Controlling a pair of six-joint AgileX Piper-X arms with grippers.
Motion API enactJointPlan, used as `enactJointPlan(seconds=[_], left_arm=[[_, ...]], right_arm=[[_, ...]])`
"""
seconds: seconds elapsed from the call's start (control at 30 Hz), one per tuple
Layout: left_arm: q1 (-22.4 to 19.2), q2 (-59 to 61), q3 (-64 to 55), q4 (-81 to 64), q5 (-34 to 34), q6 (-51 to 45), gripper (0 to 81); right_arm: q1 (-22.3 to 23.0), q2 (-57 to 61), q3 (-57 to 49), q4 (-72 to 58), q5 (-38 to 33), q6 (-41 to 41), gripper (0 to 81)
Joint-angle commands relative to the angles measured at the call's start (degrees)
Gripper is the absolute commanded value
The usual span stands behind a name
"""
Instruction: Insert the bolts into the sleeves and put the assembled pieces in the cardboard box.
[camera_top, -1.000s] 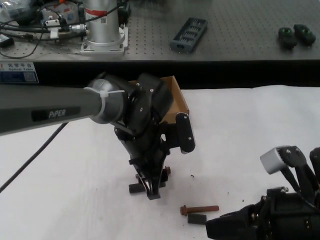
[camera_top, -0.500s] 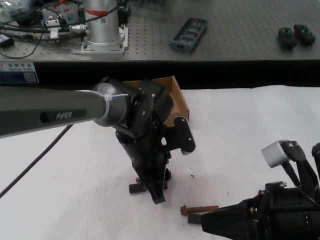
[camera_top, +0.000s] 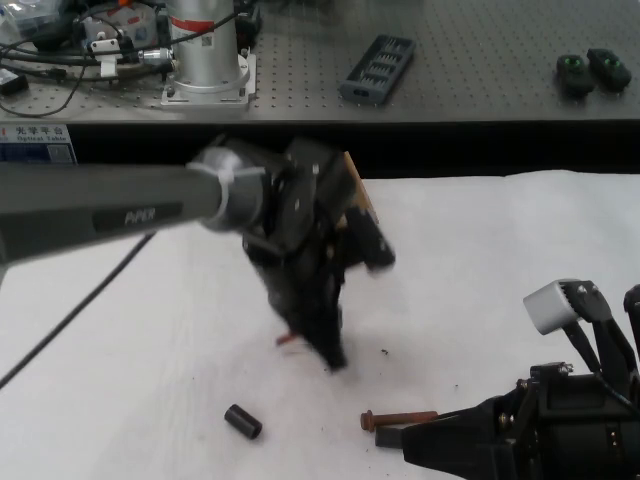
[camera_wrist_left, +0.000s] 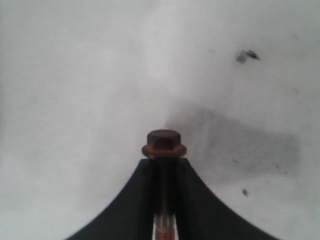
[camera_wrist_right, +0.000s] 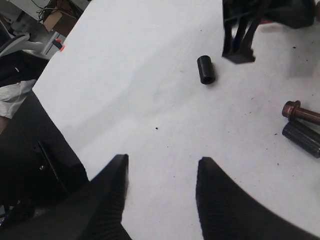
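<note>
Bolt (camera_wrist_left: 164, 144) between jaws of left tool (camera_wrist_left: 164, 164)

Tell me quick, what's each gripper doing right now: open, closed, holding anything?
Left gripper: shut on a bolt, whose head sticks out past the fingertips.
Right gripper: open, holding nothing.

Two rust-brown hex-headed metal bolts: a held bolt (camera_wrist_left: 164, 145) between the jaws of the left gripper (camera_wrist_left: 164, 167), mid-frame in the high view, and a loose bolt (camera_top: 400, 417) low and right of centre on the white tabletop (camera_top: 520, 260). Two short black cylindrical sleeves: a lone sleeve (camera_top: 242, 421) lower left of centre and a second sleeve (camera_top: 393, 437) just beside the loose bolt. Seemingly one brown cardboard box (camera_top: 358, 198), largely hidden behind the arm. Two dark robot arms: the left arm (camera_top: 100, 215) and the right arm (camera_top: 560, 430).
</note>
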Motion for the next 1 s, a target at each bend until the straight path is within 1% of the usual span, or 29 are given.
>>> enactJointPlan(seconds=[0.0, 0.1, 0.17, 0.23, 0.3, 0.37, 0.5, 0.57, 0.67, 0.83, 0.9, 0.97], left_arm=[[1.36, -0.83, -5.06, -1.4, -0.54, -14.84, 0.6], [3.38, -2.7, -5.29, -3.28, 3.67, -29.66, 0.6], [4.67, -4.11, -5.21, -5.26, 6.64, -37.78, 0.6], [5.89, -6.18, -5.21, -8.59, 8.62, -43.74, 0.6], [6.91, -8.42, -5.21, -12.74, 8.63, -48.51, 0.6], [7.74, -11.01, -5.21, -17.57, 8.48, -52.44, 0.6], [8.81, -15.24, -5.01, -21.54, 8.48, -54.21, 0.6], [9.14, -17.98, -2.46, -23.42, 8.48, -54.96, 0.6], [9.6, -23.65, 7.08, -29.71, 8.48, -57.76, 0.6], [10.87, -37.17, 26.51, -46.71, 8.93, -62.56, 0.6], [12.36, -42.92, 33.24, -51.5, 8.93, -63.42, 0.6], [14.13, -47.69, 38.15, -52.9, 8.93, -64.82, 0.6]], right_arm=[[0.1, -0.39, -0.18, -1.78, 0.06, 1.01, 33.7], [0.1, -0.39, -0.18, -1.78, 0.06, 1.01, 33.7], [0.1, -0.39, -0.18, -1.76, 0.06, 0.6, 33.5], [-0.05, -0.2, -0.39, -1.5, 0.41, 0.48, 30.2], [-0.08, 0.86, -1.17, 0.05, -0.04, 0.48, 25.9], [-0.08, 2.54, -2.78, 2.42, -0.54, -0.68, 24.7], [-0.08, 7.43, -7.68, 6.88, -0.34, -4.54, 24.7], [-0.08, 10.76, -10.77, 8.65, -0.34, -6.22, 24.7], [-0.08, 17.07, -16.35, 13.08, -0.34, -9.13, 24.7], [-0.08, 26.05, -24.2, 20.28, -0.34, -14.93, 24.7], [-0.08, 29.74, -28.11, 23.31, -0.34, -15.83, 24.7], [-0.08, 33.0, -32.45, 26.4, -0.34, -17.14, 24.7]])
